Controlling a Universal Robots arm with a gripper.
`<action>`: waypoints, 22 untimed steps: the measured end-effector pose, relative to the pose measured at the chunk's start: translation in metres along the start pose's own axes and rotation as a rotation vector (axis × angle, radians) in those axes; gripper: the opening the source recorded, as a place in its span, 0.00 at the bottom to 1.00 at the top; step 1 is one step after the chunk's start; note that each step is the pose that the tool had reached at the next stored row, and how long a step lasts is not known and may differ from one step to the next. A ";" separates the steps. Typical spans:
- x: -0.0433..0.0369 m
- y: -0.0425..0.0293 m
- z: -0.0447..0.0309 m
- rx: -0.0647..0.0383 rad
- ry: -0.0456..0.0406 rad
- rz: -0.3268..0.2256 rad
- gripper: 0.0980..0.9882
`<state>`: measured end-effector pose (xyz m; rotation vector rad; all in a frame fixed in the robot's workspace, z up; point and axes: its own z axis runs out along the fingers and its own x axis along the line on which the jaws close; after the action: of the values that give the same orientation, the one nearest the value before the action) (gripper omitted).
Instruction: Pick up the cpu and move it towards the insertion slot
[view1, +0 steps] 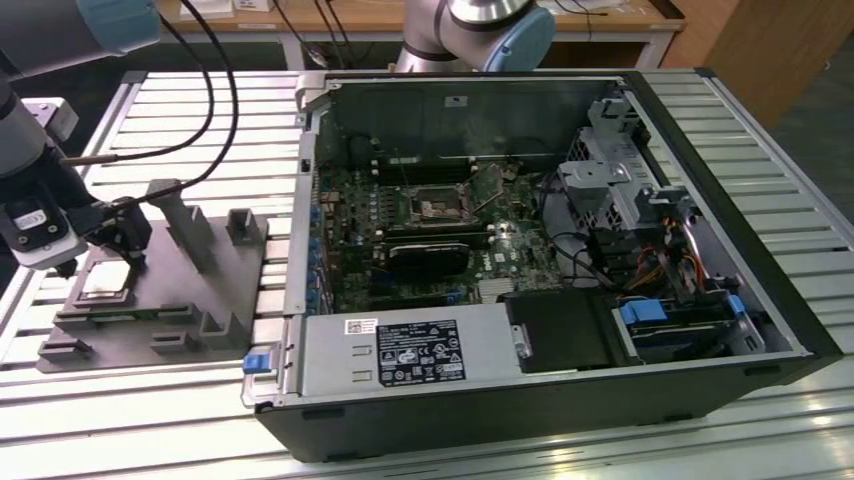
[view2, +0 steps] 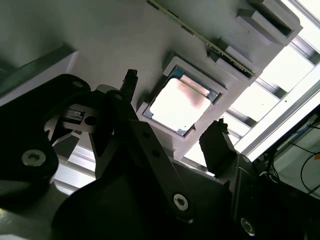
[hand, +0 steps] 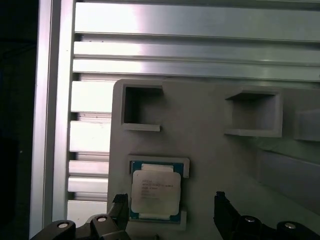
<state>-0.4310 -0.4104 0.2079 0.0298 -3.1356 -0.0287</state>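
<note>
End effector (hand: 170, 200) open, straddling cpu (hand: 155, 192), not gripping. It sits in grey block (hand: 215, 160) recess, well apart from slot (view1: 441, 208). Risk: off-centre close could tip or jam it in the recess.

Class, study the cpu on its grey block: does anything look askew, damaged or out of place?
Nothing stands out. The cpu lies flat and square in its recess on the grey block, and the open gripper has one finger to either side of it.
</note>
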 end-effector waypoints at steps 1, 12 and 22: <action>0.0000 0.0000 0.0007 0.000 0.0000 0.000 0.77; 0.0000 -0.0002 0.0084 0.005 0.0002 0.000 0.77; -0.0001 -0.0003 0.0156 0.011 0.0008 0.000 0.77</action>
<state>-0.4310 -0.4105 0.1923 0.0298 -3.1351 -0.0113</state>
